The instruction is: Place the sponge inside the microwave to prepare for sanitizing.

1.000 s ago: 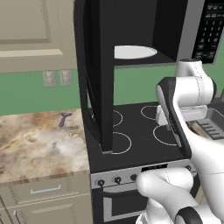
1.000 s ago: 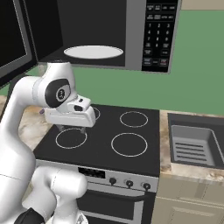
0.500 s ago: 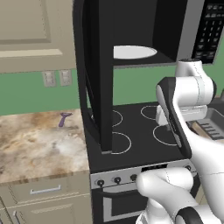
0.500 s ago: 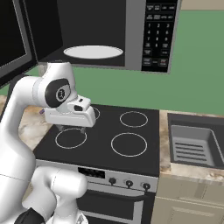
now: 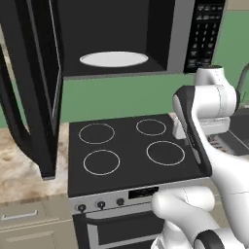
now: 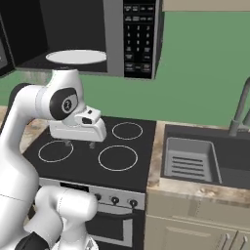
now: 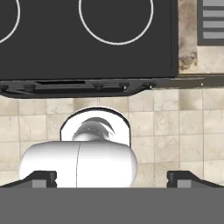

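Microwave (image 5: 146, 44) mounted above the stove (image 5: 131, 151) stands with its door (image 5: 36, 87) swung wide to the left, the single round white turntable plate (image 5: 114, 59) bare in the dark cavity; the right base view shows the same plate (image 6: 76, 56) beside the keypad strip (image 6: 134, 36). Bent at the elbow, the white arm (image 5: 204, 112) carries its hand low just in front of the stove, the gripper (image 6: 78, 143) pointing straight down above the tiled floor. Seen from the hand camera, the two dark finger tips (image 7: 41, 178) sit far apart at opposite edges of the picture, the pincer wide and holding nothing, with tiled floor (image 7: 175, 131) and the stove's front edge below. Four ringed burners (image 5: 165, 152) mark the black cooktop, and three knobs (image 5: 100, 204) are visible on the left of its front panel. A marble counter (image 5: 19, 170) lies to the stove's left, and to its right is one dark sink (image 6: 205, 161) with a ribbed basin and a faucet (image 6: 241, 110). Open air separates the hand from the microwave's mouth above, while the hanging door narrows the left side. Where the sponge lies cannot be told from these pictures.
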Robot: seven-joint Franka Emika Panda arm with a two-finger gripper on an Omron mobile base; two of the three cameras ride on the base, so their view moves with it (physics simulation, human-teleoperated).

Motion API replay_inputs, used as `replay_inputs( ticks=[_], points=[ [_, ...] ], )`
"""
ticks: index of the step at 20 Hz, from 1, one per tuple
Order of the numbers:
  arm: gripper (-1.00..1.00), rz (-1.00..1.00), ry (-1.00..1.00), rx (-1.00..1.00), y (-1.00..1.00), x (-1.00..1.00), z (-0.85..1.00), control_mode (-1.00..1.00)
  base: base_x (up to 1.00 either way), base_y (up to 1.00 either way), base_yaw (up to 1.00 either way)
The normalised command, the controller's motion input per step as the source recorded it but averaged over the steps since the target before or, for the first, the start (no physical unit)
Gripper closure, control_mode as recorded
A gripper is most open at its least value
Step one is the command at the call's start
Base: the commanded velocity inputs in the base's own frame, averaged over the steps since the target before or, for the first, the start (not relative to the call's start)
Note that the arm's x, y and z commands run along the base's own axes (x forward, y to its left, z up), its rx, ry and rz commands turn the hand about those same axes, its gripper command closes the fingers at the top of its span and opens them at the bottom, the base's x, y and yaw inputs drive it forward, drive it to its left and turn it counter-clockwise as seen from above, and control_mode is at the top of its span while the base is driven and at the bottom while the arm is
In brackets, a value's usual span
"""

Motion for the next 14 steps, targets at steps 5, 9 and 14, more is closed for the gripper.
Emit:
replay_inputs(
  ticks=[5, 9, 14],
  points=[
    [-1.0, 0.0, 0.0, 0.0, 0.0, 0.0, 0.0, 1.0, -0.09, -0.88, 0.0],
    [-1.0, 0.0, 0.0, 0.0, 0.0, 0.0, 0.0, 1.0, -0.19, -0.99, 0.0],
    [-1.0, 0.0, 0.0, 0.0, 0.0, 0.0, 0.0, 1.0, 0.0, -1.0, 0.0]
  ],
)
